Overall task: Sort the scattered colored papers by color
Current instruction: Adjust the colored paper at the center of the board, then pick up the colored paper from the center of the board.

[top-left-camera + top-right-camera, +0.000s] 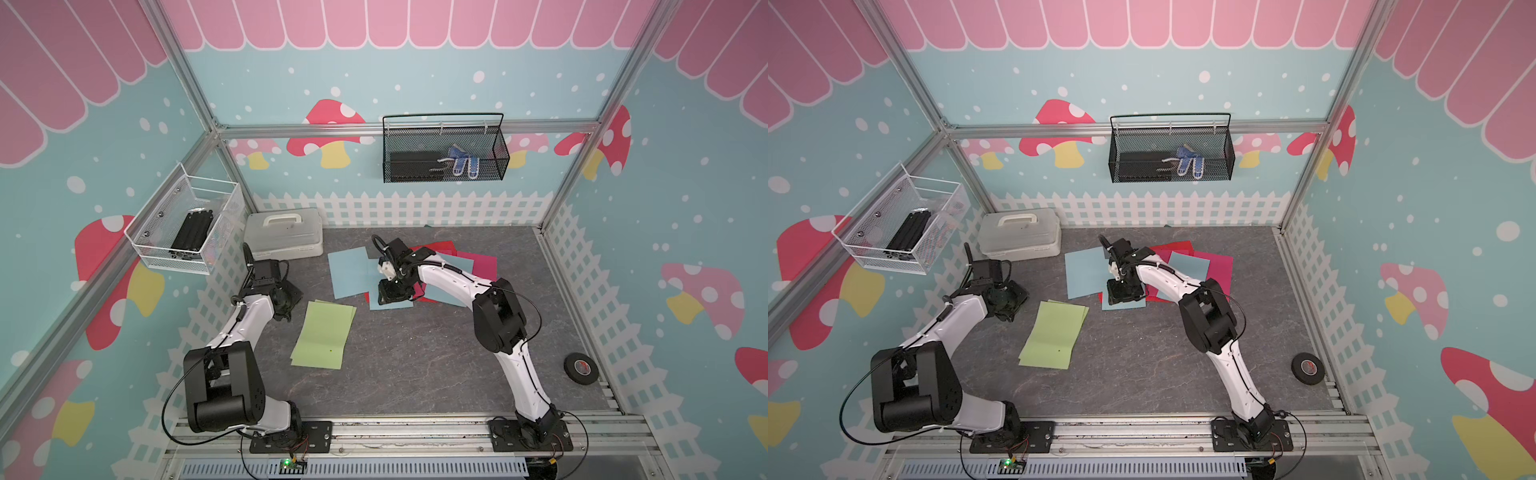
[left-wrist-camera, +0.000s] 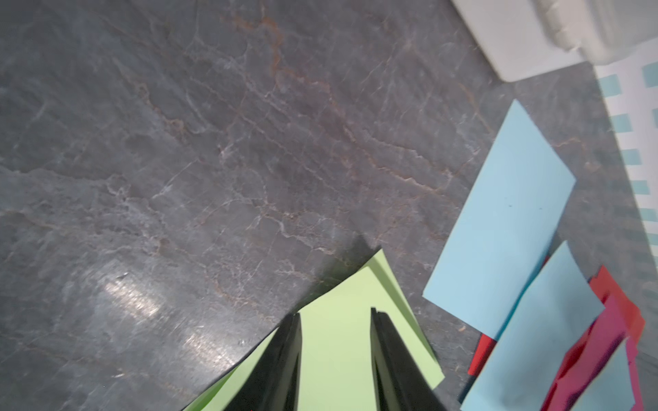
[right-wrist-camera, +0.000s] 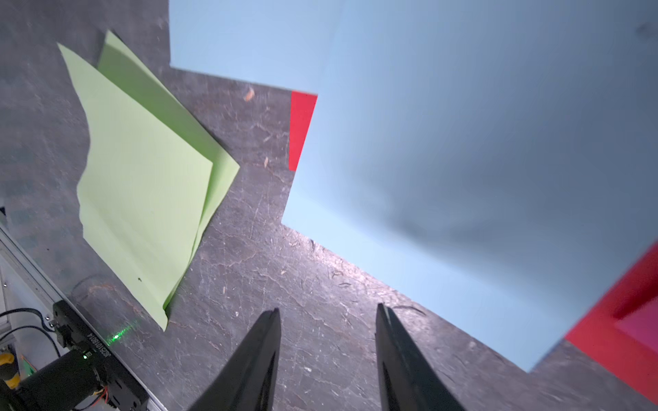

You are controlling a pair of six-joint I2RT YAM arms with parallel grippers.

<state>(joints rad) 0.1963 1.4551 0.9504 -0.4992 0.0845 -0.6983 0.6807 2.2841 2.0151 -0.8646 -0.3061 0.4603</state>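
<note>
On the grey marbled worktop [image 1: 415, 365]: shows thin light-green paper sheets [image 1: 324, 338] stacked apart | leaves light-blue sheets [image 1: 349, 272], red sheets [image 1: 438, 246], magenta-pink sheets [image 1: 484, 266] overlapping, unsorted | has left fingers [image 2: 285, 363] spread over green, right fingers [image 3: 256, 356] spread, empty, near blue.

On the grey marbled tabletop [image 1: 415, 374] I see a white lidded box [image 1: 284, 234] at the far left and a black tape roll [image 1: 581, 368] at the near right. A black mesh basket [image 1: 411, 143] hangs on the far wall, and a white wire basket [image 1: 153, 232] on the left wall.
</note>
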